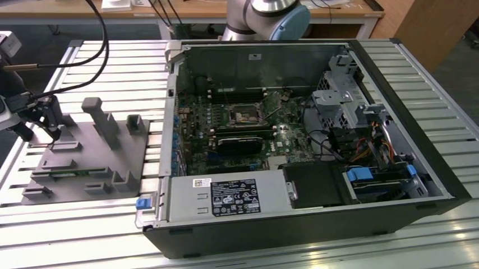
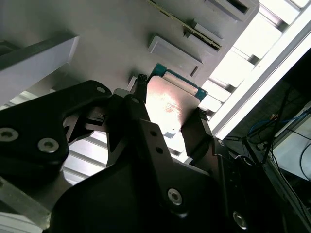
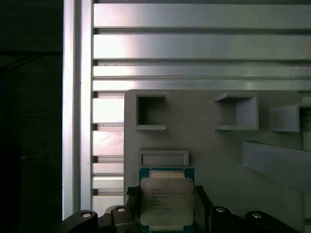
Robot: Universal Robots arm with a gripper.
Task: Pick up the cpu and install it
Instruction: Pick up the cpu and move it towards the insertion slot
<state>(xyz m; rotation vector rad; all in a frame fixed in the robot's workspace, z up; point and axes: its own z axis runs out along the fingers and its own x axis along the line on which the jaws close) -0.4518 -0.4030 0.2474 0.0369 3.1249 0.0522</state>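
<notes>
The fingers are clamped on two opposite edges of the cpu, silvery lid facing up. It sits over the grey tray, just beside one of the tray's shallow rectangular recesses. The gripper hangs over the tray's side farthest from the open computer case, and the tray rests on the slatted counter.

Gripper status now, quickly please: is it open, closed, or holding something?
Gripper: closed on the cpu, gripping it by two opposite edges, over the grey tray.
</notes>
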